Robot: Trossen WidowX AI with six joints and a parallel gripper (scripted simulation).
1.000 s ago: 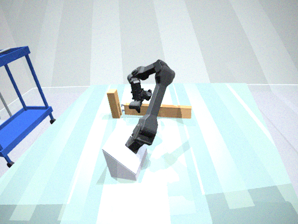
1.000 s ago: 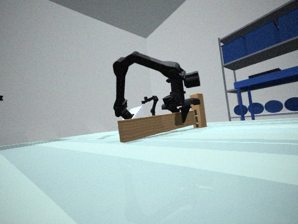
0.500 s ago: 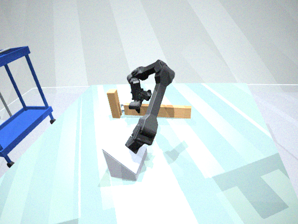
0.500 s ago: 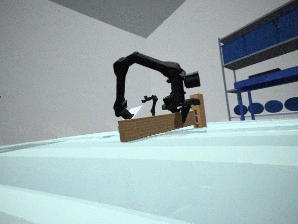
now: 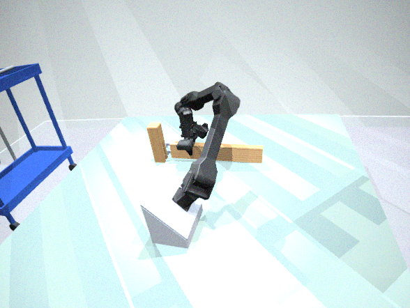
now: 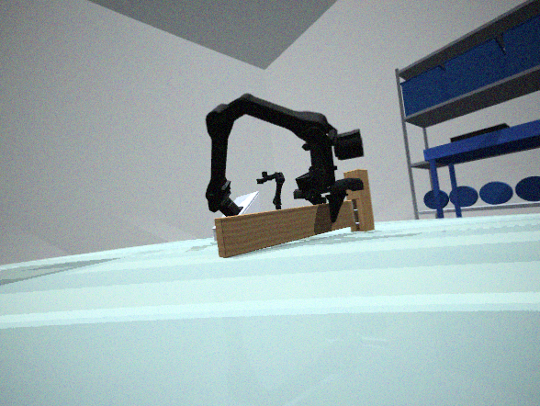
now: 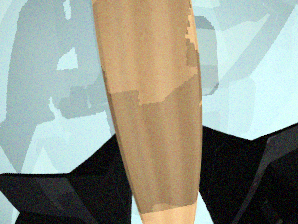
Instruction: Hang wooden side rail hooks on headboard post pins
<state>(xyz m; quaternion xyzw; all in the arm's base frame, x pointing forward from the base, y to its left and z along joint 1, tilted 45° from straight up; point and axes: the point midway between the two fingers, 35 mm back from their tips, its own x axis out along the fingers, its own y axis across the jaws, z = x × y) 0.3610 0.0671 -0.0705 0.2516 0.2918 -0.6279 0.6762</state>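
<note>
Table bears one post, one gripper-clamped rail.

The upright light-wood headboard post blocks passage at the raised end of the long wooden side rail; the gap between them looks narrow, though it is small in view. The black parallel-jaw gripper straddles the rail near the post. The pale table beyond the rail's low far end lies open.
</note>
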